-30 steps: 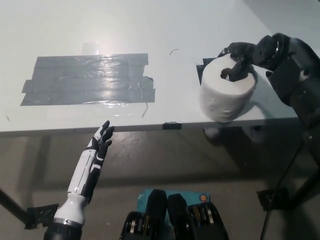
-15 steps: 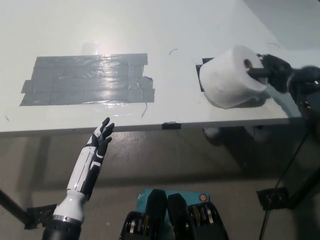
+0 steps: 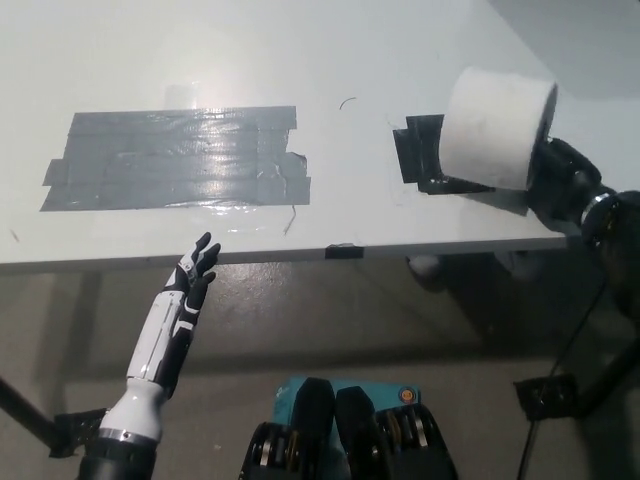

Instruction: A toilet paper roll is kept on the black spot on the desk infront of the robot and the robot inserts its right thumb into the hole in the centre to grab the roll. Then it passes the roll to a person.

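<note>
Aloft at the right of the head view, a white toilet paper roll (image 3: 498,127) is carried clear of the white table (image 3: 300,60) by the robot's black right hand (image 3: 562,182), which grips it from the roll's right side; the contact between the fingers and the core is hidden behind the roll, so exactly how the hand is seated in the hole cannot be made out. The roll is tipped, its curved side facing the camera, and it hangs over the table's right end, overlapping the patch of black tape (image 3: 420,150) that marks the spot on the surface. Part of that black mark shows bare to the roll's left and below it. Further left on the table, well apart from the roll, lies a broad rectangle of grey duct tape (image 3: 175,158), made of overlapping strips and catching a glare of light near its middle. The white left hand (image 3: 192,275) sits at the lower left, below the table's near edge, with fingers spread and holding nothing, its white and black forearm running down toward the bottom of the picture. Beneath the table, grey floor (image 3: 330,320) shows, with a dark stand base (image 3: 560,395) at the lower right.
</note>
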Motion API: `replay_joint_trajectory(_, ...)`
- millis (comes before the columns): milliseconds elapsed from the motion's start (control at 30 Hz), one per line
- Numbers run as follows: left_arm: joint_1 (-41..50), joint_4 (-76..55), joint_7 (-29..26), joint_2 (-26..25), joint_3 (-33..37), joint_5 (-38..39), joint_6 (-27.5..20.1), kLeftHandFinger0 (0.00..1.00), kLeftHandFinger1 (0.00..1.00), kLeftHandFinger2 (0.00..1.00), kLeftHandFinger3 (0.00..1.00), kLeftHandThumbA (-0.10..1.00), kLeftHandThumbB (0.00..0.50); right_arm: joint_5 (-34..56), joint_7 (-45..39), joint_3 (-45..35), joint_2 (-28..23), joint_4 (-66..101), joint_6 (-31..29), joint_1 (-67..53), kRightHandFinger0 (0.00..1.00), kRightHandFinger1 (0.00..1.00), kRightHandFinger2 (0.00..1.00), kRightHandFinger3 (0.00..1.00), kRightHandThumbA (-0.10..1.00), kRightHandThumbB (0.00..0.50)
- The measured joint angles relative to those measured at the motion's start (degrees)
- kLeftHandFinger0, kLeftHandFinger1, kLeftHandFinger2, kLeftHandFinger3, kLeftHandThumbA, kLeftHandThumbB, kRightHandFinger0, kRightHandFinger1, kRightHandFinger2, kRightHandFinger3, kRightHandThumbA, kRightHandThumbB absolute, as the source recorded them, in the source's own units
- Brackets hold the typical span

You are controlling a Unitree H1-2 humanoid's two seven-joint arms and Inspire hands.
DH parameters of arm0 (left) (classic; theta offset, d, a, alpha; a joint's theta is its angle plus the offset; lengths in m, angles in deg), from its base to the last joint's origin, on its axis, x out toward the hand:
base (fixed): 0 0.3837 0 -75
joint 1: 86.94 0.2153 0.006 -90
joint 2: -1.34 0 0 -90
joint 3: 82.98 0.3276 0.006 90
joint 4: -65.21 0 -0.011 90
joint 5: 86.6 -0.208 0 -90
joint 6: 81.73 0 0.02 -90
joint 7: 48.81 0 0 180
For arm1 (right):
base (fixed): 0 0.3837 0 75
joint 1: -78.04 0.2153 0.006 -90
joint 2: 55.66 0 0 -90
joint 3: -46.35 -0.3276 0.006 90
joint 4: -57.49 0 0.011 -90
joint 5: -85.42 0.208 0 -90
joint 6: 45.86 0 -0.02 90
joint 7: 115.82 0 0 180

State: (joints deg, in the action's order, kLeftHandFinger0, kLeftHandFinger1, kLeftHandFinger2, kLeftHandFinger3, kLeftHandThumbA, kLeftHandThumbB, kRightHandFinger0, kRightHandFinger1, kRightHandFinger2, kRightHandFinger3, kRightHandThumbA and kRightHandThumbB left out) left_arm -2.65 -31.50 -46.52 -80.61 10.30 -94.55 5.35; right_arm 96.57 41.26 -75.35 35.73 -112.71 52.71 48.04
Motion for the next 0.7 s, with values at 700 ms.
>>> replay_joint_trajectory(700,-2.7,1.6,0.0,0.2,-0.3,0.0,-0.1,1.00,1.00,1.00,1.00,1.00,0.041,15.7,-2.7,-4.0,11.2,25.4,12.7,-3.4,0.00,0.26,0.71,0.95,-0.10,0.163)
